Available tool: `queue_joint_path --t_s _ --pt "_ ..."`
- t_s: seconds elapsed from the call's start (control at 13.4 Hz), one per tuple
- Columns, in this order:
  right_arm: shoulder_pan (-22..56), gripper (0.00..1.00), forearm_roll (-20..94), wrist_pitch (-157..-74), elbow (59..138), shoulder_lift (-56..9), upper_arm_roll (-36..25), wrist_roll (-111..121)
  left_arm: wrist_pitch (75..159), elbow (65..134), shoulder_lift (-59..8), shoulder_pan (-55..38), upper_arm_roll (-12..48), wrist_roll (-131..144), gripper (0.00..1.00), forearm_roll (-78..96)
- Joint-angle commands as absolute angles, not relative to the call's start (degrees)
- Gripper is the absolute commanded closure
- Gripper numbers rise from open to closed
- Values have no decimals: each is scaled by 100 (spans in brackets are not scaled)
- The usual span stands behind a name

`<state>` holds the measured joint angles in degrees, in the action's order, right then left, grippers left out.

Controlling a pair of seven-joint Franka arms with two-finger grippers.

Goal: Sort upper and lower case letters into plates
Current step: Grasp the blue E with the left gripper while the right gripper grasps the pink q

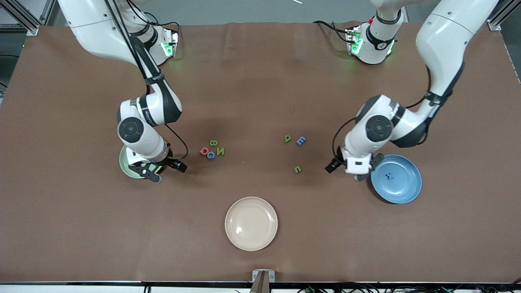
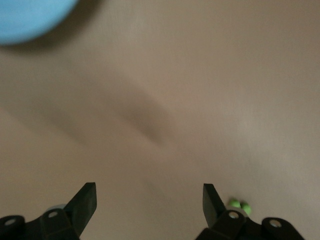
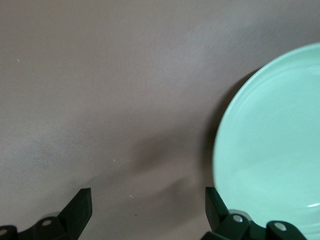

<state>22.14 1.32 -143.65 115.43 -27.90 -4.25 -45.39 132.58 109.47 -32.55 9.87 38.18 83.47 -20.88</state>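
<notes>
The blue plate lies toward the left arm's end with one small blue letter in it. My left gripper hangs open and empty over bare table beside the blue plate's rim, with a green letter close by. The mint plate lies toward the right arm's end, partly under the right hand. My right gripper is open and empty over the table at the mint plate's edge. Loose letters form two groups: green B, red Q, blue G, green N; and green q, blue m, green n.
A cream-beige plate sits nearest the front camera, midway between the arms, with nothing in it. Both arms' hands hang over the table by their plates. Brown mat covers the whole table.
</notes>
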Motion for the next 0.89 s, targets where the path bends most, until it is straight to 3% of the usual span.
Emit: queue_joint_path --t_s 0.0,0.3,0.82 --pt "2460 0 149 -14580 11610 -2917 -475 -5008 13307 11092 -3199 625 3806 9182 8 -2180" --pt "2768 0 149 -14809 11724 -3067 -475 -5405 13946 11495 -3270 299 3797 10008 13 -2188" --pt "3075 0 149 -14985 12085 -3050 -466 -5869 14019 11566 -3700 105 3797 11169 17 -3251"
